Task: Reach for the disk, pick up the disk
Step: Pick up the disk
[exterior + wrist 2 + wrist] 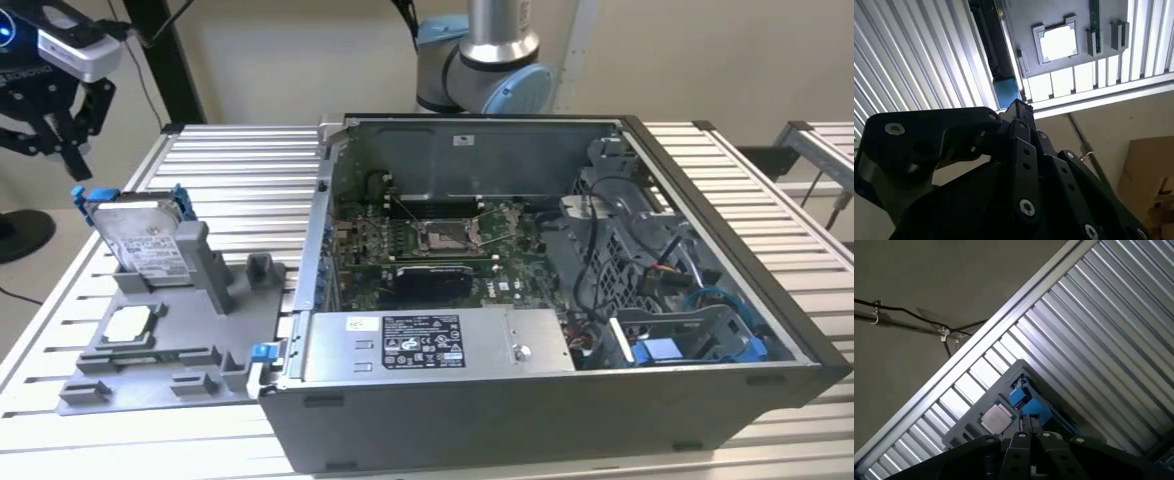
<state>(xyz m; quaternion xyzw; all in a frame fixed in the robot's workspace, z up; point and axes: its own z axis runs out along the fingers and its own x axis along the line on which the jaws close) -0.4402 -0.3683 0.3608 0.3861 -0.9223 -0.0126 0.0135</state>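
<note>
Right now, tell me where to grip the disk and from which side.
Grip the disk at its free upper end, across the blue bracket, coming from above. It stands on edge, leaning in the grey holder, which boxes in its lower end; the tool hangs above it.

The arm point(497, 55) is standing at twelve o'clock of the exterior view, showing its silver tube and a blue-capped joint point(518, 90). Its wrist point(78, 48) is sitting far off at ten o'clock, carrying a pale housing. Beneath the wrist the gripper point(75, 165) is hanging in the air, pointing down toward six o'clock with a slight lean to five. Its black linkages point(1024, 165) are bowing out on either side. In both wrist views its fingertips point(1019, 111) are meeting in one narrow point, gripping nothing and touching nothing.
</note>
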